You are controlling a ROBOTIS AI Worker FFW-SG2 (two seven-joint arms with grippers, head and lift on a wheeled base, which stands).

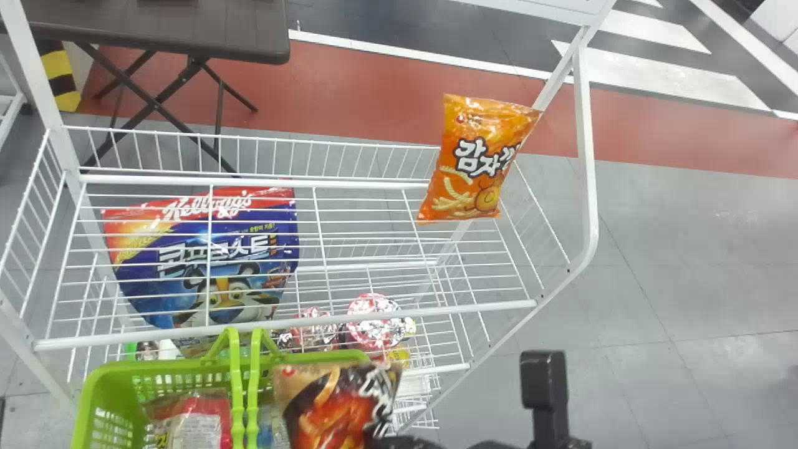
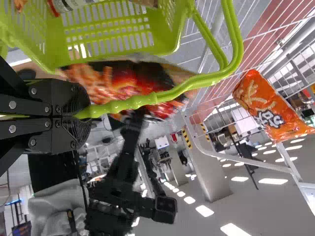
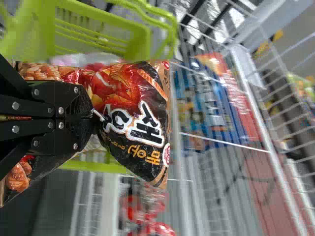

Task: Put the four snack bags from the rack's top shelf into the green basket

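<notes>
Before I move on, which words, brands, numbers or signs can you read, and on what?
"Kellogg's": blue-and-red bag.
"콘푸로스트": same bag.
"감자": orange bag; the rest curves away.
"매운": black-and-brown bag.
"새": same bag.
Too small or blurred: finer print, the red pack in the basket, the red-and-white packages.

Right gripper (image 1: 405, 442) with a black snack bag (image 3: 133, 115) pinched between its fingers. The bag, printed with red-orange food and white lettering, extends beyond the tips of the right gripper (image 3: 89, 117). Left: green basket (image 3: 98, 30), with its handles (image 3: 165, 24) and a pink-and-white package (image 3: 91, 60) inside, partly hidden. Far: white wire rack (image 3: 256, 110) bearing a large blue-and-red bag (image 3: 216, 105); red-and-white packages (image 3: 142, 211), blurred, are also visible.
</notes>
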